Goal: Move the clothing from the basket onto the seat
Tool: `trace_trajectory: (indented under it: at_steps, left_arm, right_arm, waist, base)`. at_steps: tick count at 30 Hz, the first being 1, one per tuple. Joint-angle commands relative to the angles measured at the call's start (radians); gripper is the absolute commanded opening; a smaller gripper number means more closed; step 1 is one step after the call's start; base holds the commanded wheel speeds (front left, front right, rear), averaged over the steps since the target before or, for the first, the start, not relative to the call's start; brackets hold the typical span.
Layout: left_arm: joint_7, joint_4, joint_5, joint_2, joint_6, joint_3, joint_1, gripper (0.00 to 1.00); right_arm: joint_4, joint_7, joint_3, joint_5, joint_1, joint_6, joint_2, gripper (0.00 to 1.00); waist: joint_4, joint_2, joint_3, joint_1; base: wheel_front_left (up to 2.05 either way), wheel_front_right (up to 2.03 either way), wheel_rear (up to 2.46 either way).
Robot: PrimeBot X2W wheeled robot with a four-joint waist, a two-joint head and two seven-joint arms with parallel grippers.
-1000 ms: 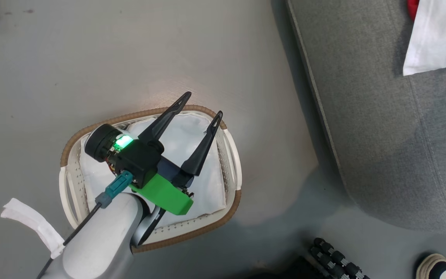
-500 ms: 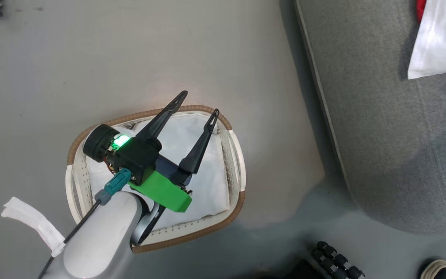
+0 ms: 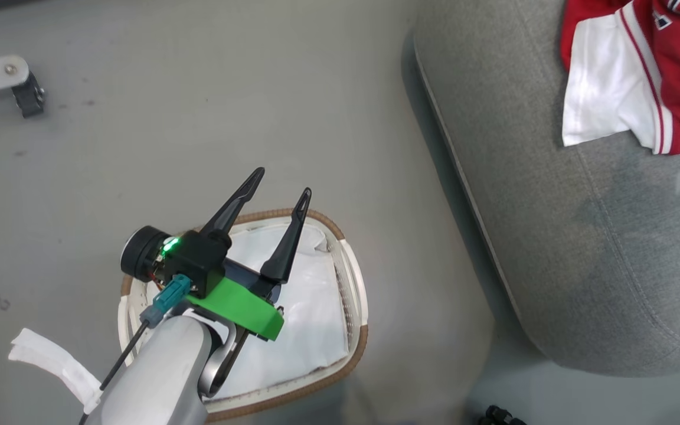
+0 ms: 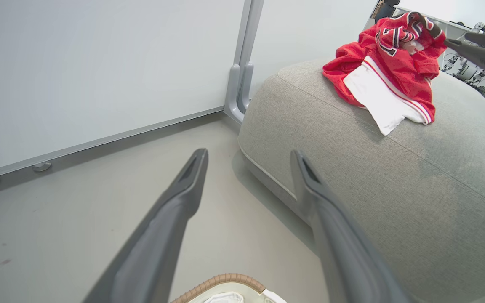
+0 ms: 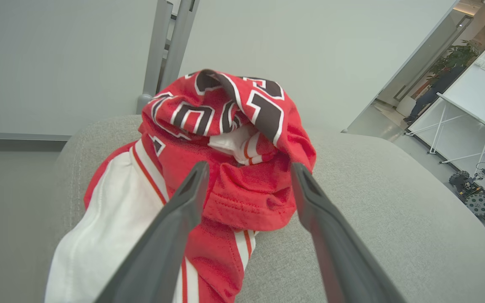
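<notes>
Right wrist view showed the right pincer (image 5: 249, 167) open before the clothing (image 5: 225, 126), heaped on the seat (image 5: 373, 202) toward its far edge. It looked soft, light and limp, likely best pinched at a bunched fold.

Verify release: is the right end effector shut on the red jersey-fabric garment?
No, the right end effector stands open by the red jersey-fabric garment.

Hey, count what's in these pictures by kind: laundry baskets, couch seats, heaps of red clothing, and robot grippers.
basket: 1
seat: 1
heap of red clothing, lying on the seat: 1
grippers, the left gripper and the right gripper, both open: 2
Total: 5
</notes>
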Motion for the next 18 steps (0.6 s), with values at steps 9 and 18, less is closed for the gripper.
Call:
trace_trajectory:
  at_steps: [9, 18]
  left_arm:
    - [0.0, 0.03, 0.044, -0.047, 0.002, 0.143, 0.086, 1.0]
    - [0.0, 0.061, 0.111, -0.084, 0.006, 0.329, 0.146, 1.0]
  right_arm:
    - [-0.056, -0.005, 0.224, 0.136, 0.057, -0.001, 0.042, 1.0]
    - [-0.049, -0.005, 0.331, 0.224, 0.097, -0.001, 0.077, 1.0]
  waist:
    - [0.064, 0.0, -0.165, 0.0]
    - [0.145, 0.0, -0.229, 0.0]
  base:
    - [0.0, 0.0, 0.0]
    - [0.0, 0.0, 0.0]
